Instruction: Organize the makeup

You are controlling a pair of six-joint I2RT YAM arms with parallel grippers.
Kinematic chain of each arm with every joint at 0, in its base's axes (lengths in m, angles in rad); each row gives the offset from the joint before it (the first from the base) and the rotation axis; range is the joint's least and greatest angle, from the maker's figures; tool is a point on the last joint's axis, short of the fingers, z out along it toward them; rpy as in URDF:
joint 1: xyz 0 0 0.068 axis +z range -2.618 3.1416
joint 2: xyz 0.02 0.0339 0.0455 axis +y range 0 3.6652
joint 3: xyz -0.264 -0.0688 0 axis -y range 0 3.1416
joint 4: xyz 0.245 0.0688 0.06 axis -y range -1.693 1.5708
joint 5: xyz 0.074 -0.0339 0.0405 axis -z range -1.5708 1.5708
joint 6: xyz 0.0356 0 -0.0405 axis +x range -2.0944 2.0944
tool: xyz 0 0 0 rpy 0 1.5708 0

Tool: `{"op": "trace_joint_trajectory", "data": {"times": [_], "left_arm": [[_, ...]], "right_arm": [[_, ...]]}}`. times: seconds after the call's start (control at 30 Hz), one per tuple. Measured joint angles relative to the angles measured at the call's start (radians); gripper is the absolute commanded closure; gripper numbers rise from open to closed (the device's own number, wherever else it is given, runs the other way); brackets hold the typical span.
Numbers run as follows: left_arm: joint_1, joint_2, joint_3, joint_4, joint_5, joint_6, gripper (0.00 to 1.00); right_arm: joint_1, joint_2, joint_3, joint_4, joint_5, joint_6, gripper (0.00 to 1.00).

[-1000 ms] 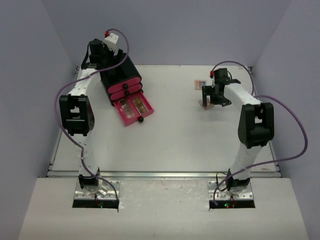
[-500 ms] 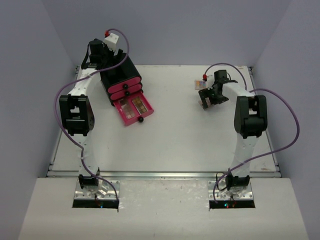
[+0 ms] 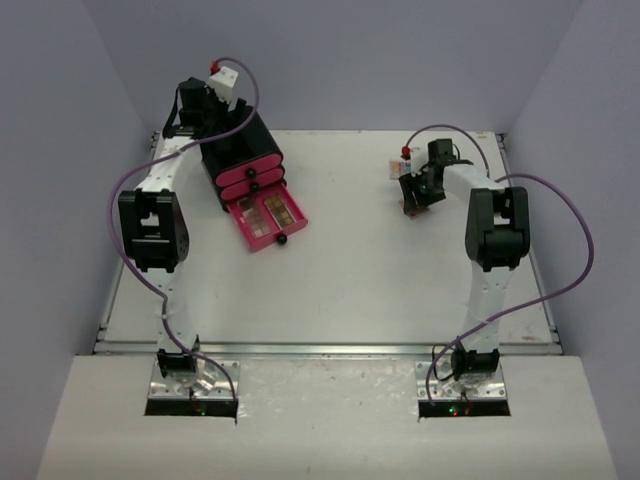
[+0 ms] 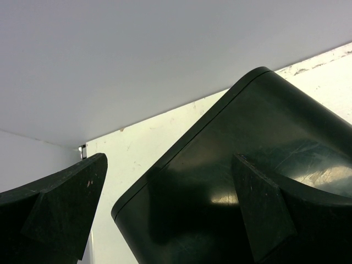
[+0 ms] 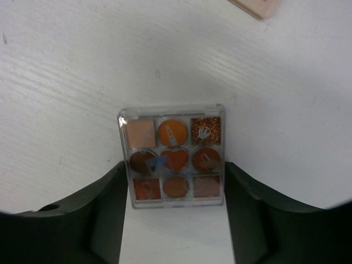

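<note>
A clear square palette (image 5: 172, 155) with orange, brown and glitter swatches lies flat on the white table. My right gripper (image 5: 175, 170) has a finger against each of its side edges, low on the case. From above, that gripper (image 3: 412, 195) is right of the table's centre. A second small palette (image 3: 400, 166) lies just beyond it. At the back left, my left gripper (image 4: 168, 165) stands open over the rear top corner of the black chest (image 4: 247, 126), holding nothing. The chest's lowest pink drawer (image 3: 266, 218) is pulled out, with palettes inside.
The corner of a pale pink flat item (image 5: 256, 6) shows at the top edge of the right wrist view. The black chest (image 3: 240, 150) stands close to the back wall and left edge. Purple cables loop off both arms.
The right arm swung its wrist left and back, bringing the gripper down over the square palette, and its fingers narrowed onto the case's sides. The left arm stayed still.
</note>
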Motion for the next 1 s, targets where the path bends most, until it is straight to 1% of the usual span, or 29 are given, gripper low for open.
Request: {"op": "trace_joint_trajectory", "data": {"times": [0.07,0.2,0.33,0.57,0.77,1.0], "left_arm": [[0.0,0.0,0.0,-0.002,-0.001,0.001,0.04],[0.0,-0.002,0.0,-0.006,-0.001,0.002,0.04],[-0.004,-0.005,0.009,-0.031,0.005,0.0,0.04],[-0.005,-0.015,0.048,-0.147,0.056,-0.02,0.04],[-0.005,-0.05,0.048,-0.257,0.163,-0.068,0.04],[-0.006,-0.113,0.042,-0.347,0.311,-0.125,0.04]], "right_arm": [[0.0,-0.001,-0.002,0.004,-0.003,-0.002,0.67],[0.0,-0.003,-0.006,0.008,-0.004,-0.003,0.77],[0.001,-0.015,-0.027,0.022,-0.003,0.008,0.79],[0.015,-0.112,-0.167,0.063,-0.003,0.034,0.8],[0.034,-0.213,-0.227,0.08,-0.013,0.051,0.81],[0.068,-0.278,-0.23,0.122,-0.017,0.053,0.81]]}}
